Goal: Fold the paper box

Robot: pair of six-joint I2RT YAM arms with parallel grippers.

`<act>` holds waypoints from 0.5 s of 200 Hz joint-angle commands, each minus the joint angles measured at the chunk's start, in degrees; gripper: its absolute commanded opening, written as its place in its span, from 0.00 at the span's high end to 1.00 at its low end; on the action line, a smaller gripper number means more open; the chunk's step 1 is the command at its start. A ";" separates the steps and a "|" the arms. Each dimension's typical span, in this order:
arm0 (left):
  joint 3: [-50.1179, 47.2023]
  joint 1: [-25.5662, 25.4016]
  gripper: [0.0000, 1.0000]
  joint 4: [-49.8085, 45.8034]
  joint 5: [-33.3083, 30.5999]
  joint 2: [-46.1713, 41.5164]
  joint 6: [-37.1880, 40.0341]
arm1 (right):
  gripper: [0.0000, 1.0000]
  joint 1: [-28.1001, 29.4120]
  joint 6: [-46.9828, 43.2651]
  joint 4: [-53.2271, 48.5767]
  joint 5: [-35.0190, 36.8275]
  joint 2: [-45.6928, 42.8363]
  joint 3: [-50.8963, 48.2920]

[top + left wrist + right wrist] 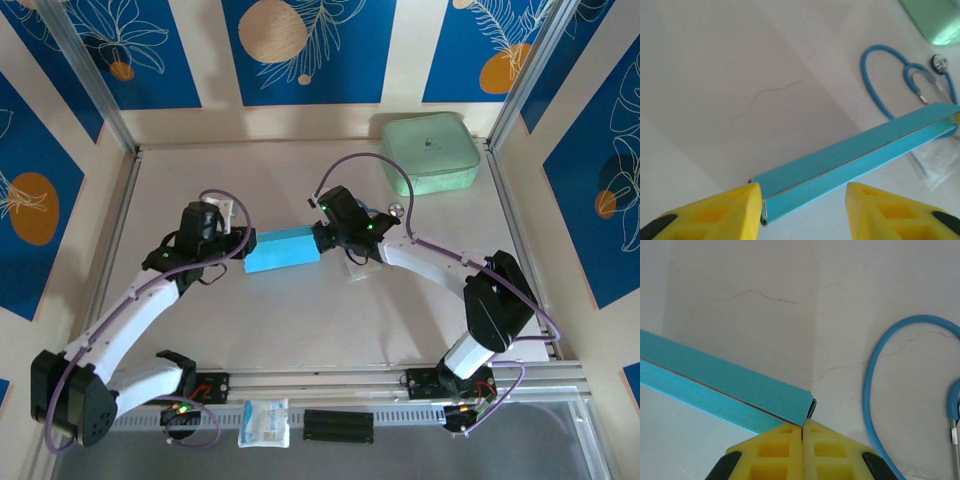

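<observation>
As two arms reach in from its near edge, the pale table [300, 330] has a folded paper box held up over its middle. The left arm [140, 310] comes in from the near left corner and the right arm [440, 265] bends in from the near right, their wrists meeting at either end of the box.

A mint-green case [430, 152] with rounded corners sits in the far right corner of the surface, well apart from the work.

The paper box [283, 250], a long sky-blue shape with angled faces, is held up lengthwise between the two grippers, a thin seam running along it [850, 160] [725, 385].

A looped blue tube [880, 95] [875, 390] lies on the surface just beyond the box's right end. A small white-and-blue packet [264, 422] rests at the near edge, between the arm bases.

The left gripper [804, 192] has its yellow fingers apart, straddling the box's left end; one finger [735, 210] touches the box's corner, the other stands clear. The right gripper [802, 432] has its fingers pressed together at the box's right end, pinching the card.
</observation>
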 commanded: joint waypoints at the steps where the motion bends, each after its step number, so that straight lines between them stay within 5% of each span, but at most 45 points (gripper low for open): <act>1: 2.75 1.46 0.50 -3.79 1.88 -1.69 -3.59 | 0.97 0.46 -1.26 -2.66 0.56 0.96 1.16; 50: 8.08 5.19 0.46 -9.97 3.72 4.28 -8.65 | 0.97 0.70 -1.88 -2.87 0.65 1.13 1.55; 100: 1.18 6.29 0.44 -5.20 9.82 1.29 -15.66 | 0.97 0.75 -1.68 -2.83 0.65 1.47 1.30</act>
